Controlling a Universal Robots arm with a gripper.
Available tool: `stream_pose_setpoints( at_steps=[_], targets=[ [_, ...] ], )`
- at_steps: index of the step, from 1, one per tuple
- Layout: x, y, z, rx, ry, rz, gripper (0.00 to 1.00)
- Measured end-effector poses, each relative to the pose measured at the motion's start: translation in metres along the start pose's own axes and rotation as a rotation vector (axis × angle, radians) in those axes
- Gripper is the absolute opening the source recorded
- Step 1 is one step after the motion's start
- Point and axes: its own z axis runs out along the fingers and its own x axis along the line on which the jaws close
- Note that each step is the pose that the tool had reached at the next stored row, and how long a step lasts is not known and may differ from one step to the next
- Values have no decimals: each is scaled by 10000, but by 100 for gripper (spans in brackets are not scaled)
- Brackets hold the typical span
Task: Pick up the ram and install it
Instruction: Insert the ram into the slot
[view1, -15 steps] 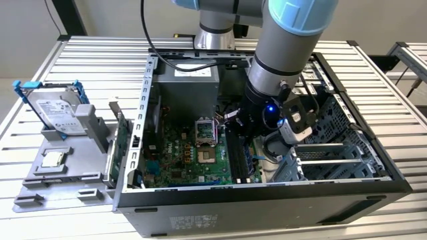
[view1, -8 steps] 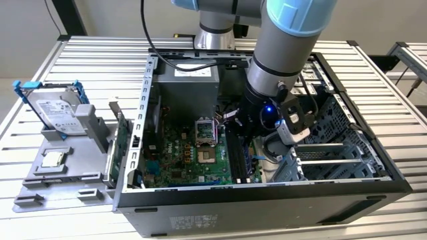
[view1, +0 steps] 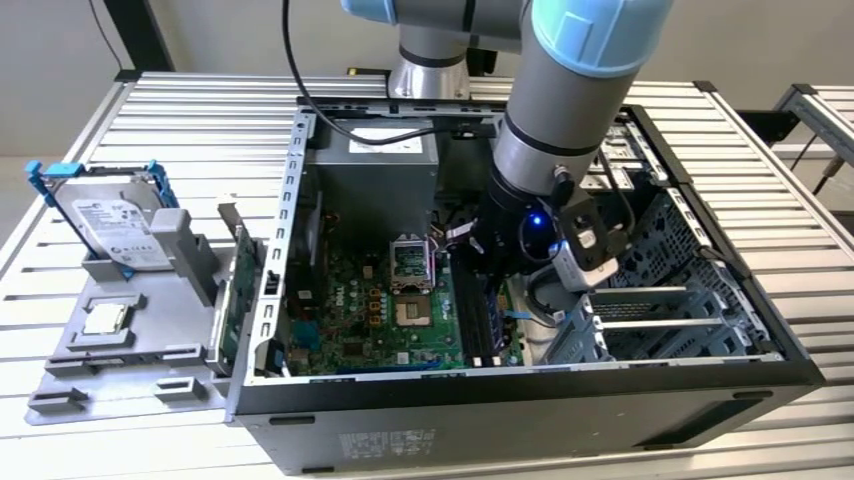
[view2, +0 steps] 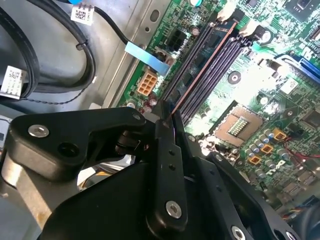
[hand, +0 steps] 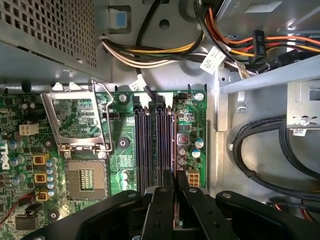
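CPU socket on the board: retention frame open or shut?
Open. In the first wrist view the socket's metal retention frame is swung up off the CPU socket, whose contact grid lies bare with no chip in it.

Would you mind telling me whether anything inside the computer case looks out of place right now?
The processor socket on the motherboard stands empty, its retention frame flipped up. The gripper holds the ram edge-on along the memory slots; whether it is seated I cannot tell. Nothing looks spilled or damaged.
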Motion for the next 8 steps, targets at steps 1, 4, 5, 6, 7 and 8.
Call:
stream_pose_setpoints(
  at_steps=[1,4,5,6,7,8],
  targets=[
    [0,0,3,1,0,2,0],
    [0,0,7,3,-1,2,0],
    [0,0,8,1,-1,3,0],
    [0,0,8,1,-1,2,0],
    [0,0,8,1,-1,-8,0],
    [0,0,8,3,-1,-40,0]
  ],
)
